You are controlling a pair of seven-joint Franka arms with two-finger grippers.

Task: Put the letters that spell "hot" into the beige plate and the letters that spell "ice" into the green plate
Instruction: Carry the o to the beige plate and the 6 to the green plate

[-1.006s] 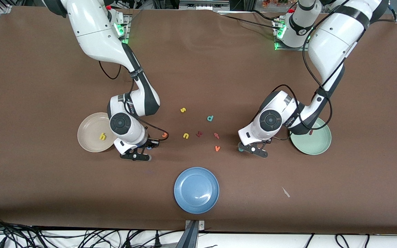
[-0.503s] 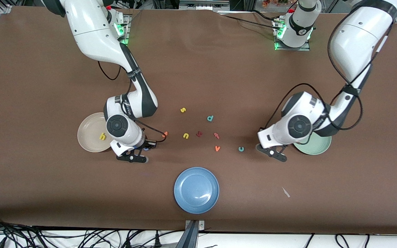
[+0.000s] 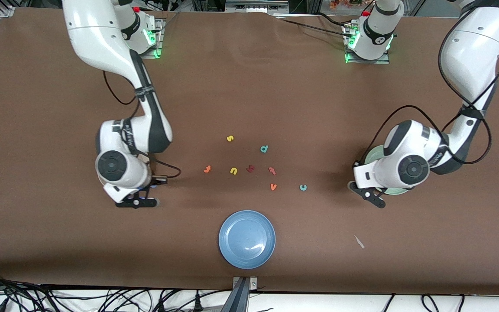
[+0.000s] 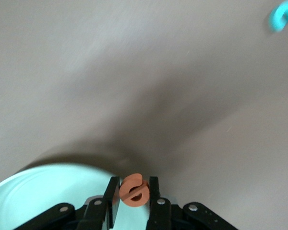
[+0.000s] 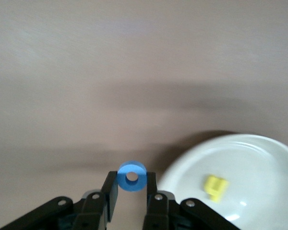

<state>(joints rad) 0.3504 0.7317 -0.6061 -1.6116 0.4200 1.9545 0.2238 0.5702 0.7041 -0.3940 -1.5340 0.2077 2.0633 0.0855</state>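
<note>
My right gripper (image 3: 137, 202) is shut on the blue ring-shaped o (image 5: 131, 176) and hangs just beside the rim of the beige plate (image 5: 259, 158). The yellow h (image 5: 215, 187) lies in that plate; in the front view my right wrist hides the plate. My left gripper (image 3: 371, 197) is shut on the orange e (image 4: 133, 190) at the rim of the green plate (image 4: 43, 189), which my left wrist mostly covers in the front view (image 3: 373, 152). The orange t (image 3: 207, 169) and the teal c (image 3: 303, 187) lie on the brown table.
Loose letters lie mid-table: yellow s (image 3: 230, 138), teal d (image 3: 264, 149), yellow n (image 3: 233, 170), a dark red letter (image 3: 250, 168), a redder t-like letter (image 3: 272, 170) and orange v (image 3: 273, 186). A blue plate (image 3: 247, 239) sits nearer the camera.
Both arms have swung away from the middle toward their plates, the right with the o, the left with the e. The teal c and orange t now show uncovered.
</note>
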